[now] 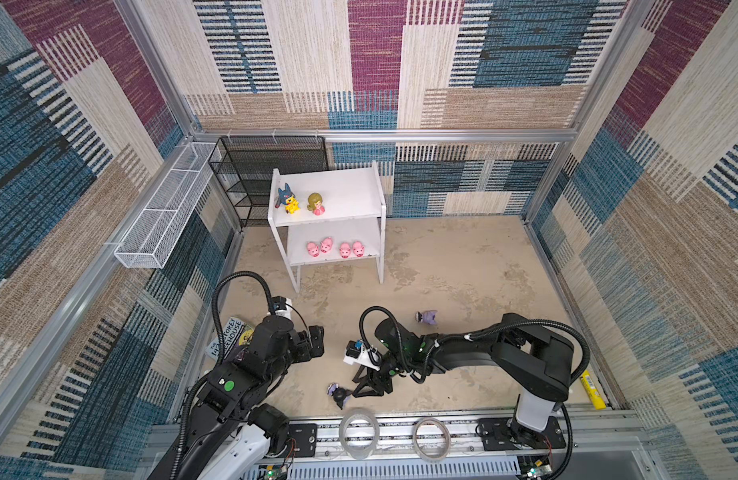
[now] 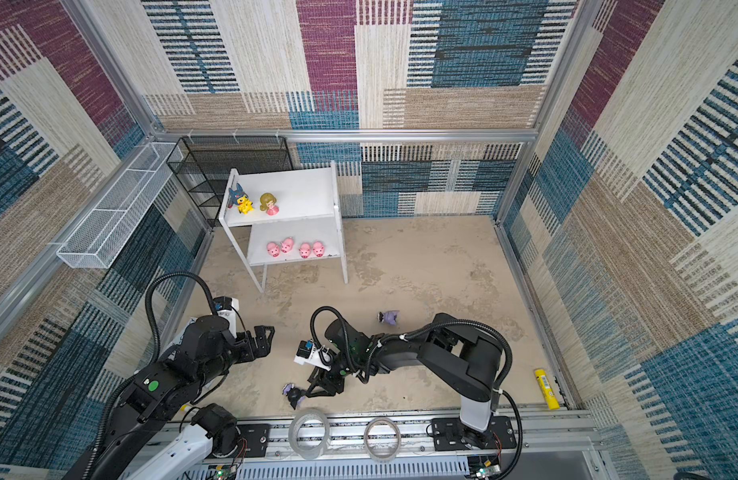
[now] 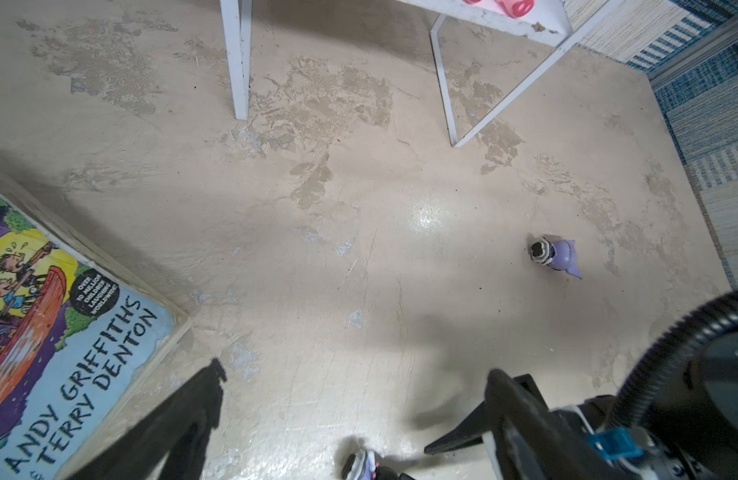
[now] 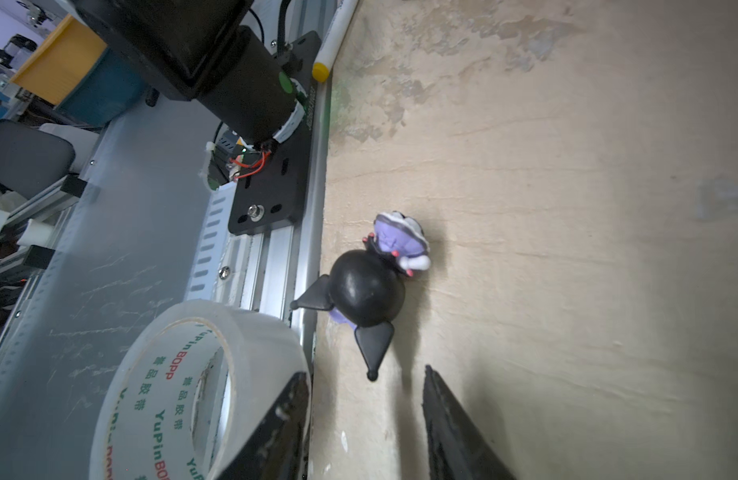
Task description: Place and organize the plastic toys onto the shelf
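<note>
The white shelf (image 1: 346, 187) stands at the back. Its top board carries a yellow toy with a blue hood (image 1: 288, 200) and a blond doll in pink (image 1: 316, 203). Several pink pigs (image 1: 336, 248) line the lower board. A black-and-purple toy (image 1: 338, 392) lies on the floor by the front rail, also seen in the right wrist view (image 4: 367, 286). My right gripper (image 4: 365, 374) is open just short of it, fingertips level with the tip of its ear. Another black-and-purple toy (image 1: 425, 318) lies mid-floor. My left gripper (image 1: 315, 336) hangs wide open and empty above the floor.
A paperback book (image 1: 230, 338) lies under the left arm. Two tape rolls (image 1: 359, 432) sit on the front rail, one right beside the right gripper's finger. A yellow tube (image 1: 592, 390) lies at the front right. A black mesh rack (image 1: 267, 170) and a white wire basket (image 1: 167, 212) stand back left.
</note>
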`<state>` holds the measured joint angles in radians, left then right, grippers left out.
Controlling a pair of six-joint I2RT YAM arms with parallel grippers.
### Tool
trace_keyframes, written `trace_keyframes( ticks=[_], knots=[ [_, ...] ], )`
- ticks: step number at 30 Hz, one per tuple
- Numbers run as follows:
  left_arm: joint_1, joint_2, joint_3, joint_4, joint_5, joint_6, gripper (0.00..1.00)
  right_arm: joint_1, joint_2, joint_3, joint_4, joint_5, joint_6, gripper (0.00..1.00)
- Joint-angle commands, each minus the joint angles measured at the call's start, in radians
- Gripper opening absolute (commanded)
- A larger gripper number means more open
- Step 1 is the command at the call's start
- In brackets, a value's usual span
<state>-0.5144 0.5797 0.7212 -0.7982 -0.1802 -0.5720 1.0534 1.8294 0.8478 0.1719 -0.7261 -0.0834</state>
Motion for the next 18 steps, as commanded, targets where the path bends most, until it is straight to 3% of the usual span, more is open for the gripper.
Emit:
trace_keyframes(
  ticks=[1, 6, 18],
  knots=[
    [0.001, -0.001, 0.0, -0.009, -0.026, 0.011, 0.99, 0.001, 0.045, 0.046, -0.054, -0.083, -0.048, 0.46],
    [0.001, -0.009, 0.001, -0.009, -0.037, 0.016, 0.99, 0.0, 0.102, 0.094, -0.085, -0.121, -0.064, 0.43],
    [0.001, -0.059, 0.004, -0.01, -0.071, 0.034, 0.99, 0.0, 0.191, 0.178, -0.165, -0.126, -0.092, 0.2]
  ],
)
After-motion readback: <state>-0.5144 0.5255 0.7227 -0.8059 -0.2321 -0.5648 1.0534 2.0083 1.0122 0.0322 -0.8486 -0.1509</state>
